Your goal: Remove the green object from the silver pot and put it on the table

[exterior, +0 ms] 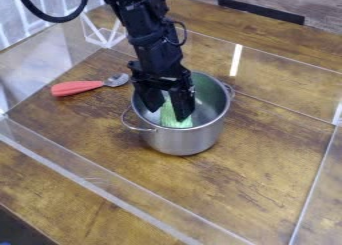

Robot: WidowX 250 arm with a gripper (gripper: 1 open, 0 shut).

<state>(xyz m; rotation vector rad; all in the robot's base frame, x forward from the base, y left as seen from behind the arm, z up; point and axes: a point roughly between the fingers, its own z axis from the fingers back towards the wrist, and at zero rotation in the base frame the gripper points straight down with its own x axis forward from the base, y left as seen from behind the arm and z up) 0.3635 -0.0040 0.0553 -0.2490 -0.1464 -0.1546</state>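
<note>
The silver pot [178,132] stands near the middle of the dark wood table [254,179]. Inside it lies the green object [178,115], light green and bumpy, mostly covered by my gripper. My black gripper [168,109] reaches straight down into the pot, open, with one finger on each side of the green object. Whether the fingers touch it I cannot tell.
A red-handled utensil [83,86] lies on the table left of the pot, its metal end near the pot's rim. Clear plastic walls [80,184] ring the table edges. A white wire stand [102,29] sits at the back left.
</note>
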